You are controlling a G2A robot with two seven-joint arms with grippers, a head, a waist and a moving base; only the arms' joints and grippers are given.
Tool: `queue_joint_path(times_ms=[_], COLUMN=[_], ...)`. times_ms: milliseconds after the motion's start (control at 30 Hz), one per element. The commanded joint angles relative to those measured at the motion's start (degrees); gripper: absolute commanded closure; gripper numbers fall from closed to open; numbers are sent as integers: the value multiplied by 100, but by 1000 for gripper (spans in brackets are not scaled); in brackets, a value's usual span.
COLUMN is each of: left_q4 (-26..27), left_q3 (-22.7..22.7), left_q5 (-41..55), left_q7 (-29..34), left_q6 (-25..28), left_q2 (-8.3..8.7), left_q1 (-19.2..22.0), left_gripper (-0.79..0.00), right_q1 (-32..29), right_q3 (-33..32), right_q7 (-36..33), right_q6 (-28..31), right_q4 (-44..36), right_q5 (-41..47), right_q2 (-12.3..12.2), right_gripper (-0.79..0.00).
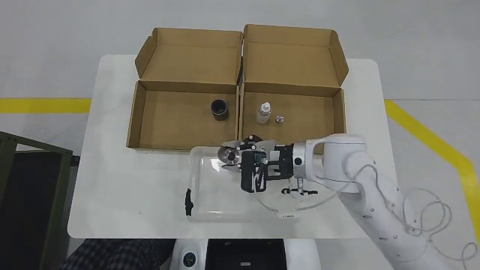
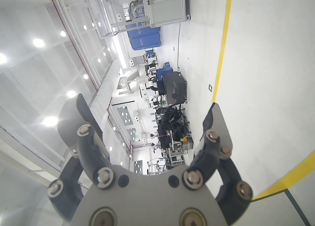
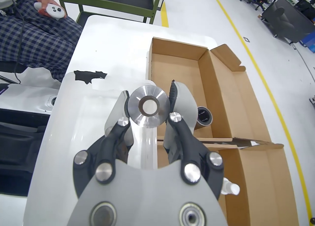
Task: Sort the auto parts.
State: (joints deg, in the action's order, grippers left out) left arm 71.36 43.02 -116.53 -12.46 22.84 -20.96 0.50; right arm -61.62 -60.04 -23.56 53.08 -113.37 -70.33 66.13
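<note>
Table (image 1: 112, 195): shiny bored metal disc (image 3: 147, 93), R jaws.

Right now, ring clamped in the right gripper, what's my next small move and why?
Probably ease the right gripper forward toward the box holding the dark sleeve: it is shut on the metal ring, above the clear tray, short of that box's wall.
</note>
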Motion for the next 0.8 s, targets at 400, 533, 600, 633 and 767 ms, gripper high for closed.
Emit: queue_joint_path(times_ms=[400, 533, 600, 633, 767], left_q4=[0, 0, 0, 0, 0], left_q3=[0, 0, 0, 0, 0], left_q5=[0, 0, 0, 0, 0], left_q7=[0, 0, 0, 0, 0], left_q6=[0, 0, 0, 0, 0], left_q2=[0, 0, 0, 0, 0], left_q1=[0, 0, 0, 0, 0], left_gripper=[-785, -785, -785, -785, -785], right_q1=[-329, -417, -461, -476, -513], right_q3=[-778, -917, -982, -1010, -1083], right_q7=[381, 408, 411, 417, 426], right_q6=[-52, -82, -90, -91, -99], right_q4=[-513, -646, -705, -735, -816], right_q5=[-253, -283, -292, -294, -296], right_q2=[-163, -198, -215, -223, -249], right_gripper=[0, 0, 0, 0, 0])
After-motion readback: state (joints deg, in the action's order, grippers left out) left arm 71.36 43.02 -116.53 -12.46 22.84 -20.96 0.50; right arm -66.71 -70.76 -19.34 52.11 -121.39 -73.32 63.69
